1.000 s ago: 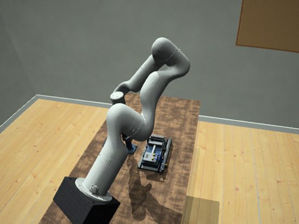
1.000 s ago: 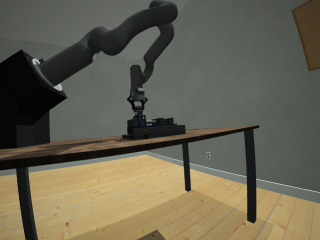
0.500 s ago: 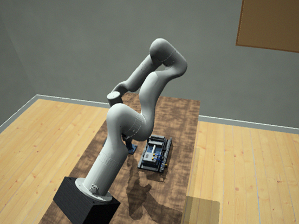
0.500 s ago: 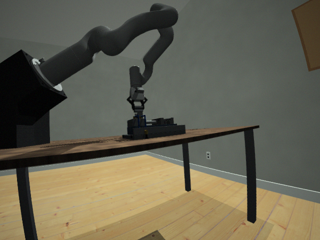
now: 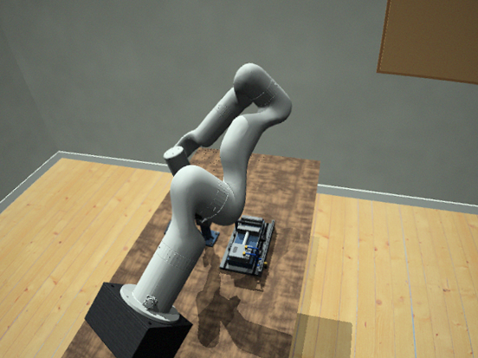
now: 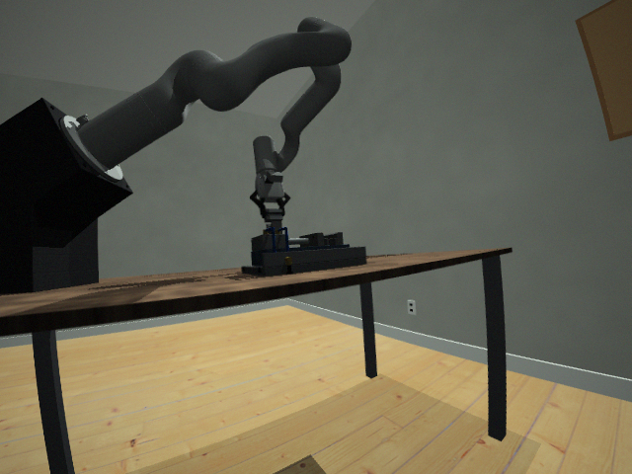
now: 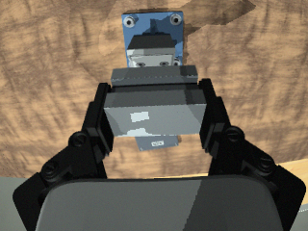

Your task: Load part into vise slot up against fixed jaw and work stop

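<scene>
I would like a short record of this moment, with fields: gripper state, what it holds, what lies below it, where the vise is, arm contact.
gripper state: gripper shut on the part
held thing: grey block, the part, between the two black fingers, lifted off the table
below the gripper: blue V-block on the wooden table
vise: on its dark base beside the arm, jaws apart, nothing seen between them
arm contact: touches only the part, as far as the views show
</scene>
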Action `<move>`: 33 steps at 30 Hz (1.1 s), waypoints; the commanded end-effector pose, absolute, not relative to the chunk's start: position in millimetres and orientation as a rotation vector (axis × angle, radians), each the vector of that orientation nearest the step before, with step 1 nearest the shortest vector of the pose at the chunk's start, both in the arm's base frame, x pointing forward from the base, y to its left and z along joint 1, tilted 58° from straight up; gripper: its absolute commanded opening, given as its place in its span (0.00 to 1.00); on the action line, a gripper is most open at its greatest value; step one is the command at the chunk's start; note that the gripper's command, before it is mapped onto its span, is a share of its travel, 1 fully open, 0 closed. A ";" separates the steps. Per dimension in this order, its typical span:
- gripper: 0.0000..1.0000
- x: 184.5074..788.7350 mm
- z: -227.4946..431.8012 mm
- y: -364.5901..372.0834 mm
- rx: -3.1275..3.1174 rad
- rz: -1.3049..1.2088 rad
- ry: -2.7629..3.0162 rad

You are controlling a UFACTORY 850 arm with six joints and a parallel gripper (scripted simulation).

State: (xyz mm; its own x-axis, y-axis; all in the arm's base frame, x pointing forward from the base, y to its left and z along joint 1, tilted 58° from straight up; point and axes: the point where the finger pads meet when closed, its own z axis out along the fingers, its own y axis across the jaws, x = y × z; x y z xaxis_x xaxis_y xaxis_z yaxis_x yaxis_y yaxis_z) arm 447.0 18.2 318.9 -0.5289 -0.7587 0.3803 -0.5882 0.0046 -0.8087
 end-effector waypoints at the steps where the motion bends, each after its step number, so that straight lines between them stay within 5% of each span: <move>1: 0.00 447.6 319.0 18.7 -1.408 -1.592 2.126; 33: 0.00 450.1 317.2 21.0 -1.207 -1.949 2.298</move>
State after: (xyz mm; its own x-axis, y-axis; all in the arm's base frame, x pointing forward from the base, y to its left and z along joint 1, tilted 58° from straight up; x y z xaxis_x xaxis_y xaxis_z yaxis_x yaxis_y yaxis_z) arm 449.6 20.7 317.0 -0.7069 -0.4885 0.5115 -0.5884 0.0048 -0.8086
